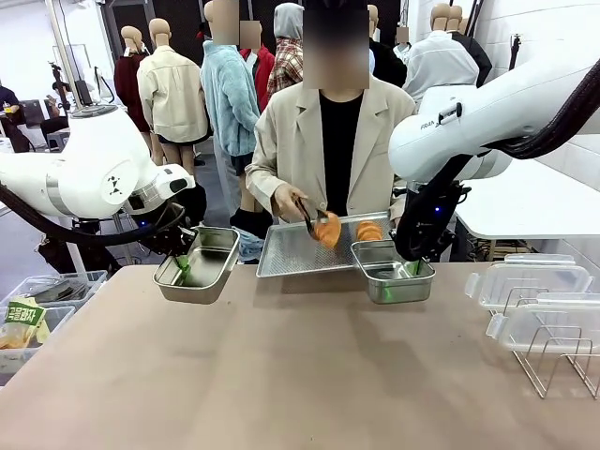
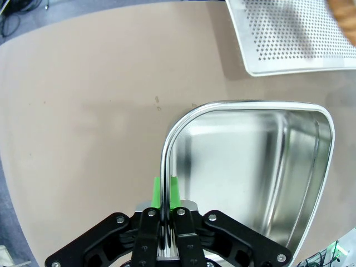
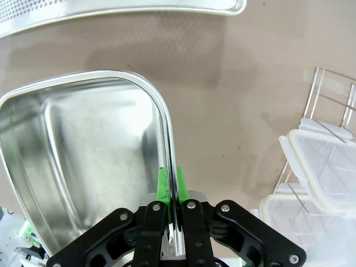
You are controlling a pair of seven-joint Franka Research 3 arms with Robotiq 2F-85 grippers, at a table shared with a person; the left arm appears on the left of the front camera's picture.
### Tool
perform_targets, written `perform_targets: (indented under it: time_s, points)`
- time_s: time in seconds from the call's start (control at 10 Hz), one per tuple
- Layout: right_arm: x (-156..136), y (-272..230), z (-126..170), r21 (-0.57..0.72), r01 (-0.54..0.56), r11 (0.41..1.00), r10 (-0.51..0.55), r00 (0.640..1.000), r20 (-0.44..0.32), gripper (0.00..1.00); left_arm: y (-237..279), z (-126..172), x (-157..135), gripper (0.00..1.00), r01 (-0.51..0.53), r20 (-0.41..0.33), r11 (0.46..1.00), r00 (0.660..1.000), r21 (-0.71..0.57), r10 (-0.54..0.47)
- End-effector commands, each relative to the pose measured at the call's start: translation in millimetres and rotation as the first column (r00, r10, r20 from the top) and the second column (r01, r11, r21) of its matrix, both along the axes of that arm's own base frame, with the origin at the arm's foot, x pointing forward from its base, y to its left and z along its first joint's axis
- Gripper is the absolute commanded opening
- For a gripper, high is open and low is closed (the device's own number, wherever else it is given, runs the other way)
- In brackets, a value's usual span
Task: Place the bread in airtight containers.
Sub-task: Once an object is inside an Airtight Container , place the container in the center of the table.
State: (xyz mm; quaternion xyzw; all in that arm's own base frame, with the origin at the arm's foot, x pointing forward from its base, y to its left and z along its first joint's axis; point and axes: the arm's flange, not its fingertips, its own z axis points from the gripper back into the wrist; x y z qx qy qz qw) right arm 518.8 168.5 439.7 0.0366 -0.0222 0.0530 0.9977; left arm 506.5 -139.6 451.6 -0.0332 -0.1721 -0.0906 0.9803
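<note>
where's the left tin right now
In the front view, the left tin is near the table's far edge, just left of the holed tray, with the left claw pinching its rim.

Front looks across table (image 1: 281, 375); wrist views close, share tray (image 2: 278, 39).

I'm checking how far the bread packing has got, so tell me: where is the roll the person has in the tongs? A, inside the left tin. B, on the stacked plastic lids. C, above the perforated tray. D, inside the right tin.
C: the tongs hold the roll just above the perforated tray, while the left tin and the right tin have nothing in them.
</note>
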Motion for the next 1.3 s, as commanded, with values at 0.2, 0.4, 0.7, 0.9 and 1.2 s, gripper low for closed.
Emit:
perform_targets:
  time_s: [0.2, 0.4, 0.7, 0.9, 1.2]
  points:
    - [-2.1, -0.5, -0.6, -0.002, 0.002, 1.000, -0.002, 1.000, 0.023, 0.00, 1.6, 2.9, 0.0, 0.00, 0.003, 0.008, 1.000, 1.000, 0.009, -0.003]
    - [-2.1, -0.5, -0.6, -0.002, 0.002, 1.000, -0.002, 1.000, 0.023, 0.00, 1.6, 2.9, 0.0, 0.00, 0.003, 0.008, 1.000, 1.000, 0.009, -0.003]
    - [-2.1, -0.5, -0.6, -0.002, 0.002, 1.000, -0.002, 1.000, 0.023, 0.00, 1.6, 2.9, 0.0, 0.00, 0.003, 0.008, 1.000, 1.000, 0.009, -0.003]
    - [-2.1, -0.5, -0.6, -0.002, 0.002, 1.000, -0.002, 1.000, 0.023, 0.00, 1.6, 2.9, 0.0, 0.00, 0.003, 0.008, 1.000, 1.000, 0.009, -0.003]
    - [-2.1, -0.5, -0.6, -0.002, 0.002, 1.000, -0.002, 1.000, 0.023, 0.00, 1.6, 2.9, 0.0, 0.00, 0.003, 0.008, 1.000, 1.000, 0.009, -0.003]
